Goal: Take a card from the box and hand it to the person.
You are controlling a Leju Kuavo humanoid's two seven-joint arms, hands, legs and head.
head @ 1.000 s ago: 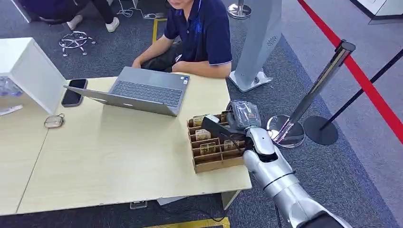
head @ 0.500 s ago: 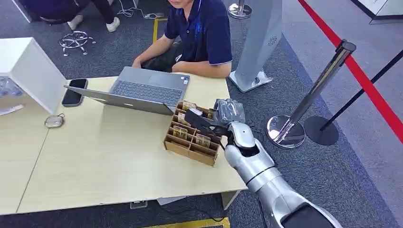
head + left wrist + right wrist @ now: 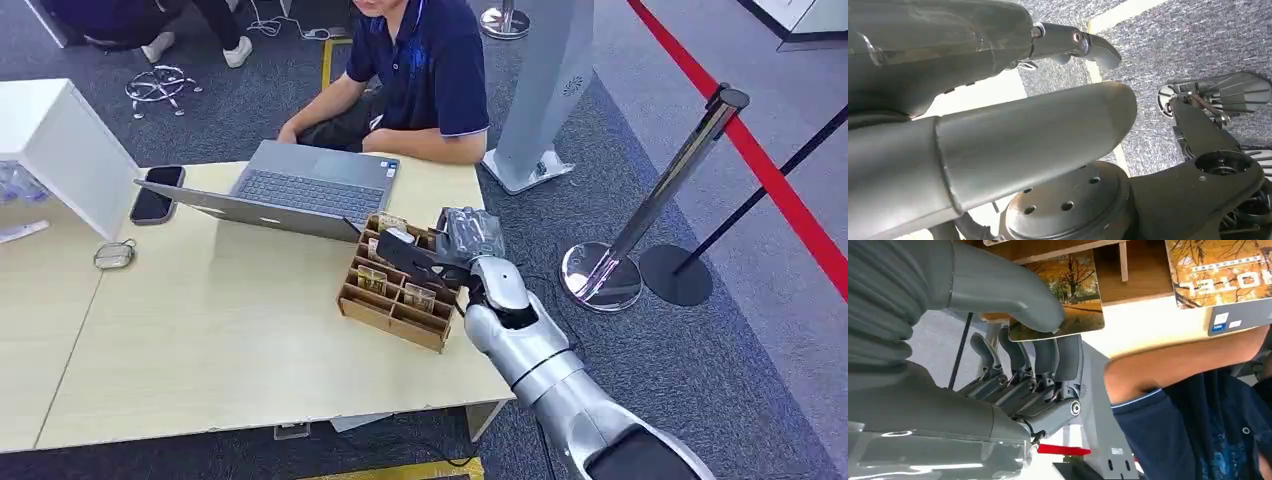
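The wooden card box (image 3: 385, 310) stands askew on the table's right part, just in front of the laptop, with several cards upright in its slots. My right hand (image 3: 452, 248) reaches over the box's far side. In the right wrist view its thumb (image 3: 1013, 290) and dark fingers (image 3: 1048, 357) pinch an autumn-tree card (image 3: 1075, 315) at the box's wooden wall (image 3: 1128, 287). A second card (image 3: 1218, 275) stands beside it. The person (image 3: 430, 70) sits behind the table, a forearm (image 3: 1173, 365) resting near the box. My left hand (image 3: 998, 100) hangs down holding nothing, its fingers apart.
An open laptop (image 3: 300, 190) lies right behind the box, with a phone (image 3: 157, 193) and a small case (image 3: 113, 256) further left. A white cabinet (image 3: 60, 150) stands at the table's left. A steel stanchion (image 3: 650, 210) and a grey pillar base (image 3: 525, 165) stand on the carpet to the right.
The card box has slid left and turned, from the table's right edge to just in front of the laptop. My right hand moved left with it.
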